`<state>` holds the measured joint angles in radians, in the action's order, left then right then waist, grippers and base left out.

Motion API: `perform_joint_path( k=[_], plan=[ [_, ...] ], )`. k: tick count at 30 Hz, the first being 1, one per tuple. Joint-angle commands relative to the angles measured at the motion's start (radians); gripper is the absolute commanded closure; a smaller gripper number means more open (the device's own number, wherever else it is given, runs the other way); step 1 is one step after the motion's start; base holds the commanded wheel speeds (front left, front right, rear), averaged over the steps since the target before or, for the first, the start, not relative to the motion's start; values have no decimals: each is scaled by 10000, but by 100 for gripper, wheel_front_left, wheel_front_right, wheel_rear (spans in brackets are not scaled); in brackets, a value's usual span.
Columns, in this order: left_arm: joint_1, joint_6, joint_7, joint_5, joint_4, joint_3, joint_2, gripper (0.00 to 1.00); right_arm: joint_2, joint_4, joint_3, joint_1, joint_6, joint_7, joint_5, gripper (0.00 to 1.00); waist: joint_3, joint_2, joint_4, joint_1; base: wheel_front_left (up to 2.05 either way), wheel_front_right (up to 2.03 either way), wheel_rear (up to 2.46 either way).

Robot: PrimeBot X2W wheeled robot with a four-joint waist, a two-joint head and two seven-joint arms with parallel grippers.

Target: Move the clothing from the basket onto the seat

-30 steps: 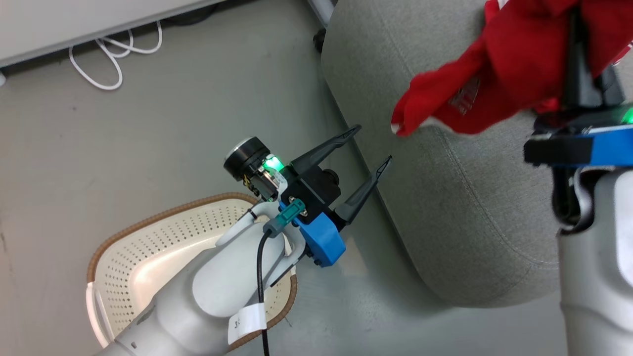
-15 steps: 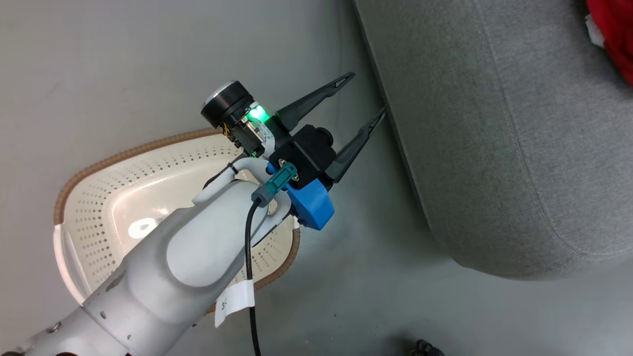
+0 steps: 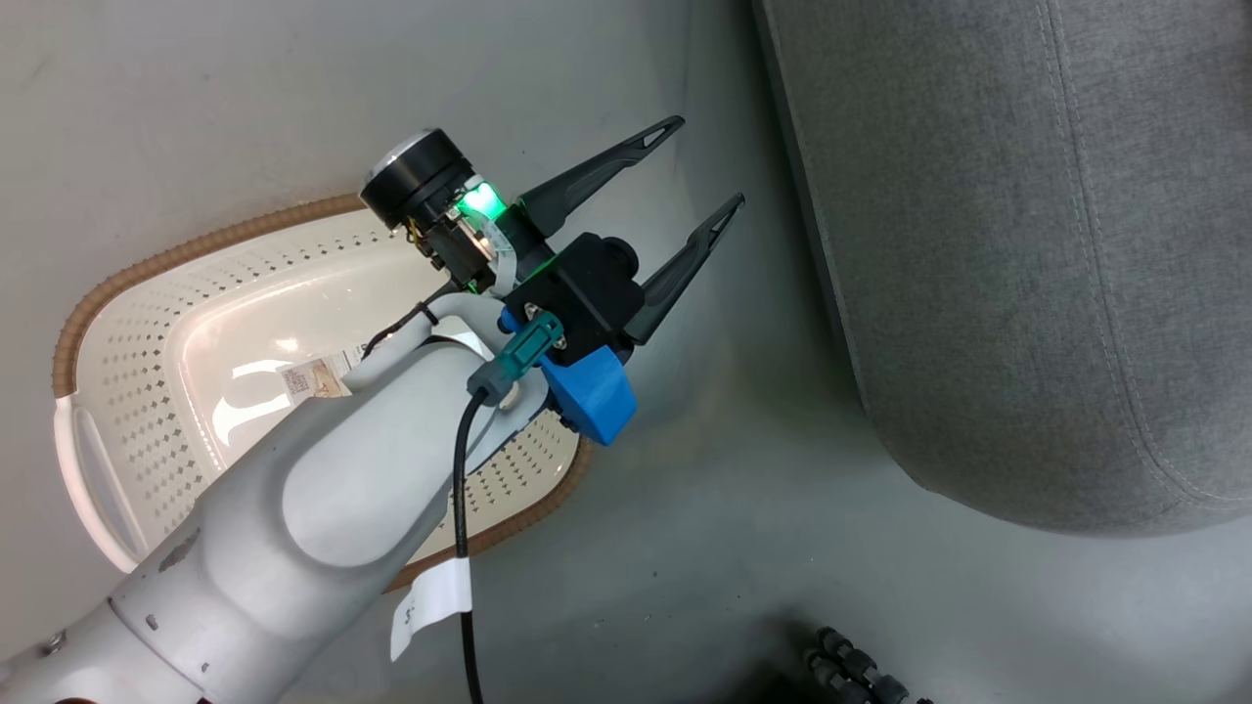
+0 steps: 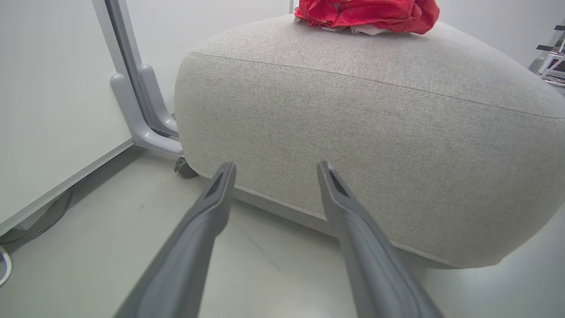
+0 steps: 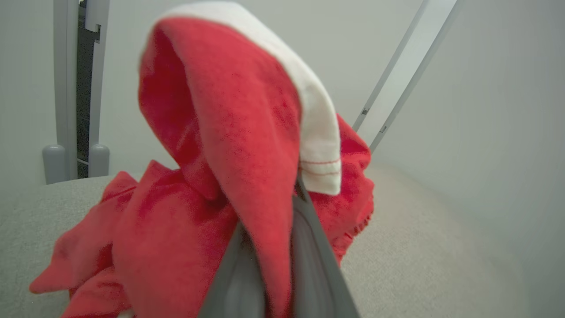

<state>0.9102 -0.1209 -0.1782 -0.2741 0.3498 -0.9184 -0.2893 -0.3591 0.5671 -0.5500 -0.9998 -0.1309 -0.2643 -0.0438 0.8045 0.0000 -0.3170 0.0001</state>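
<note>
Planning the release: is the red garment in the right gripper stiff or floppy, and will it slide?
Likely floppy: the red garment drapes over the right gripper. Probably light, since a narrow pinch holds it. Unlikely to slide on the woven-fabric seat.

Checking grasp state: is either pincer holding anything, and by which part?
Right pincer is shut on the red clothing, pinching a fold beside its white band. Left pincer is open, holding nothing.

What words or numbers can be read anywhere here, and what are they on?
No text here reads clearly.
White tag on the black cable: dark marks, too small and curled to read.
Printed label seen against the basket: fine print, too small to read.
</note>
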Motion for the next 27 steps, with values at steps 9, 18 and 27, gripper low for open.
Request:
perform_joint_path(
  k=[9, 18, 27],
  plan=[
    [31, 197, 39, -80, -307, -1, -236, 0, 501, 950, -480, 35, 1, -4, -401, 89, 77, 0, 102, -1, 0, 0, 0],
    [-246, 393, -434, -278, 0, 67, 42, 0, 651, -331, -549, 1175, 1, -6, 9, 0, -840, 0, 258, -1, 0, 0, 0],
    [-992, 687, -847, -749, 492, 551, 333, 0, 876, -2328, 80, 3084, 1, -3, 440, 0, -2430, 0, 381, -1, 0, 0, 0]
  ],
)
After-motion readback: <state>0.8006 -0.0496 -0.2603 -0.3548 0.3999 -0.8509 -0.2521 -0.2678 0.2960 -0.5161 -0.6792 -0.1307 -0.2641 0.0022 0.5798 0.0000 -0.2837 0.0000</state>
